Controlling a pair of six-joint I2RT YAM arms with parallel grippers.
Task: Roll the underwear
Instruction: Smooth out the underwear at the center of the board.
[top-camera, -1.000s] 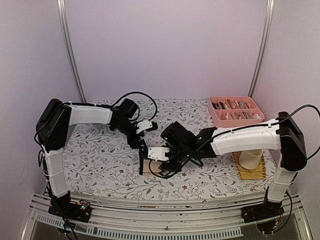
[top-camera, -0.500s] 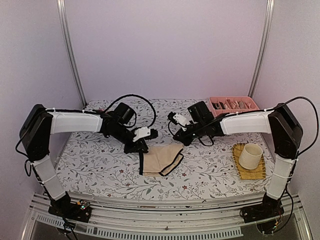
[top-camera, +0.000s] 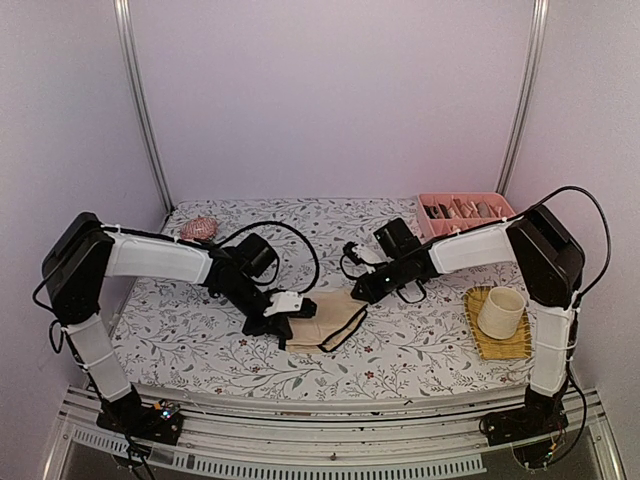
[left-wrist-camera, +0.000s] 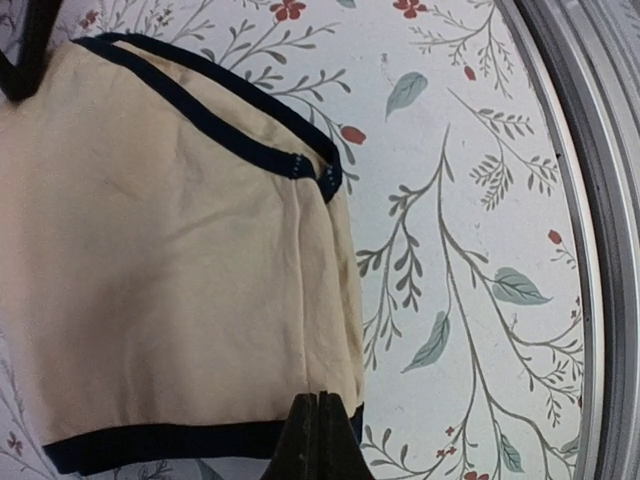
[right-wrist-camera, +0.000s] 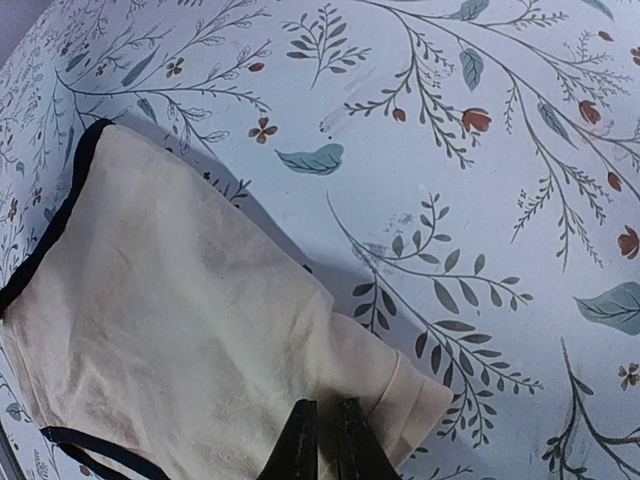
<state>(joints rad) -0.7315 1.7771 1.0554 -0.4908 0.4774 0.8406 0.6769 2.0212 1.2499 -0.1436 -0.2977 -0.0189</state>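
Beige underwear (top-camera: 326, 324) with black edging lies folded flat at mid-table. My left gripper (top-camera: 295, 316) is down at its left end. In the left wrist view the left gripper (left-wrist-camera: 320, 402) is shut, its tips meeting on the underwear (left-wrist-camera: 180, 250) just above the black hem, and a crease runs up from them. My right gripper (top-camera: 353, 293) is at the cloth's far right corner. In the right wrist view the right gripper (right-wrist-camera: 322, 406) pinches a puckered fold of the underwear (right-wrist-camera: 180, 330) beside a folded-over corner.
A reddish-pink hairbrush (top-camera: 198, 228) lies at the back left. A pink compartment tray (top-camera: 512, 236) with several small items stands at the back right. A cream cup (top-camera: 500, 312) stands on a yellow mat (top-camera: 498, 346) at the right. The table's metal front rail (left-wrist-camera: 600, 240) runs close by.
The right arm pulled off the middle of the cloth and settled at its right corner. The left gripper came forward to the left end. Both grippers closed.
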